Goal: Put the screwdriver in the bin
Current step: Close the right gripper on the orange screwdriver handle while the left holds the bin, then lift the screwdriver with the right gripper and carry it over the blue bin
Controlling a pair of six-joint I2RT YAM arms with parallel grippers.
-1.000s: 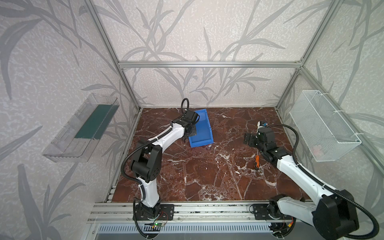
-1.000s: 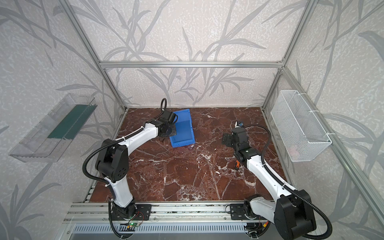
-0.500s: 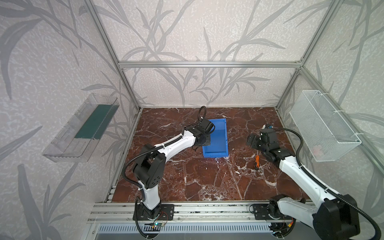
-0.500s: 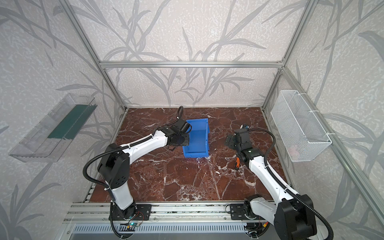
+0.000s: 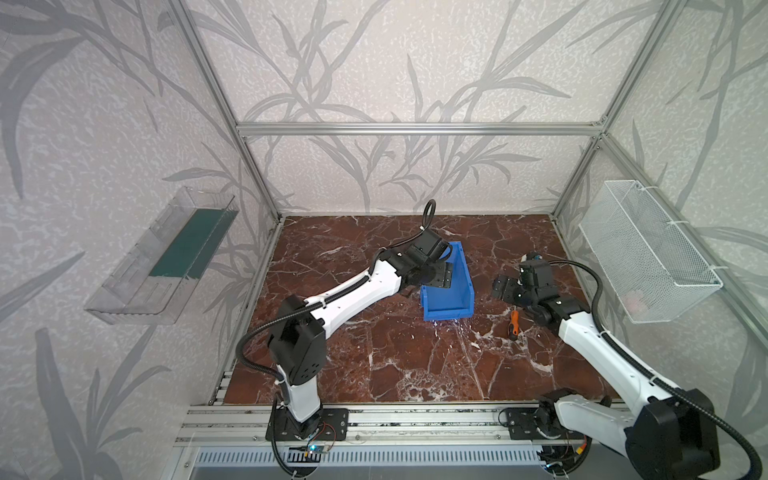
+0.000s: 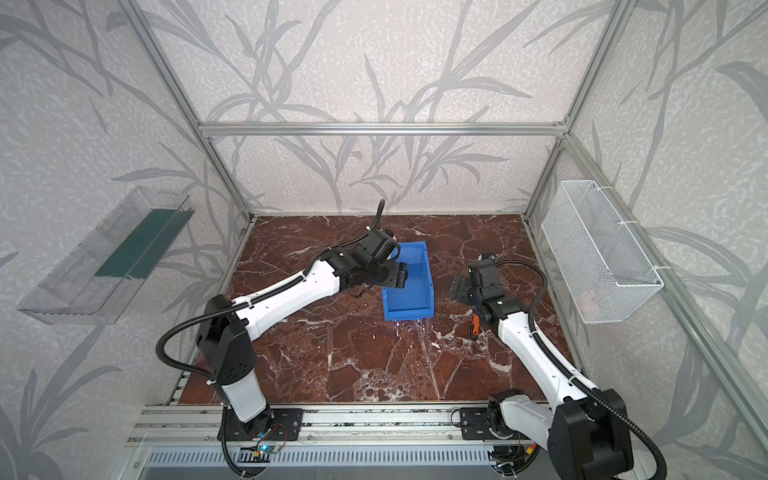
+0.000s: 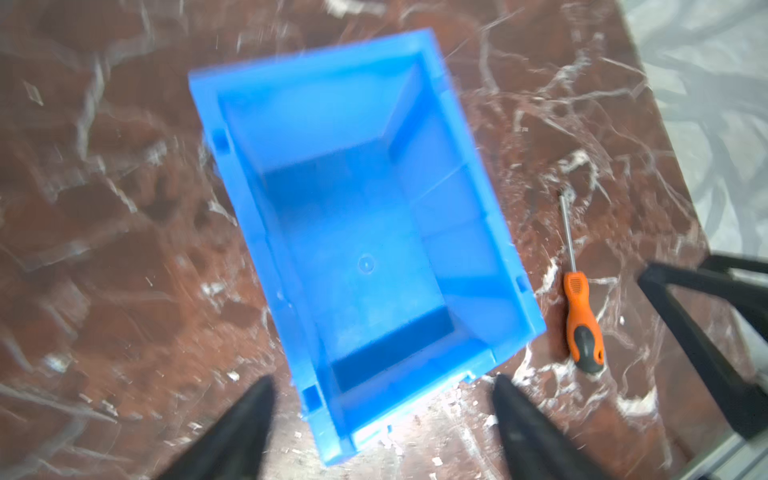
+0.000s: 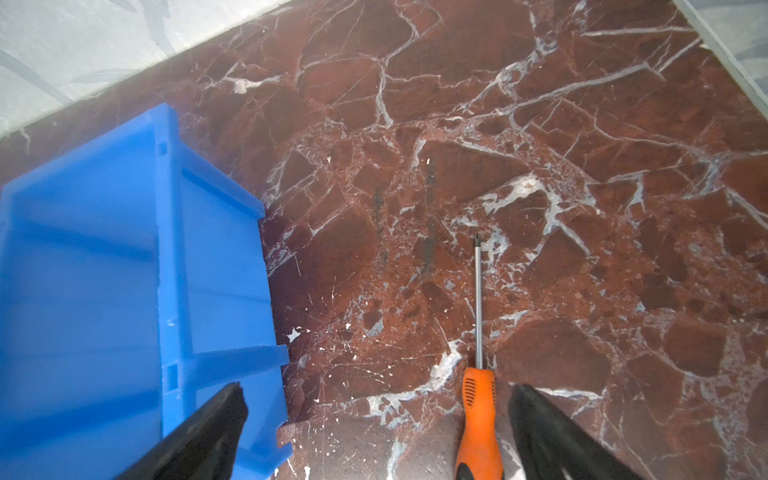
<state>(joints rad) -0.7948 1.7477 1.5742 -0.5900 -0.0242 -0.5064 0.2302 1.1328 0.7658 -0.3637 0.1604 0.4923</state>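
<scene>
The screwdriver point(image 5: 513, 325) lies flat on the bench point(image 5: 374, 353), just right of the bin point(image 5: 446, 309) and outside it, handle toward the front. The right jaws hang over it, spread wide. The wrist view shows the handle point(image 8: 478, 415) between the fingers point(image 8: 552, 436). The left jaws also stand wide, over the bin's left wall, gripping nothing.
</scene>
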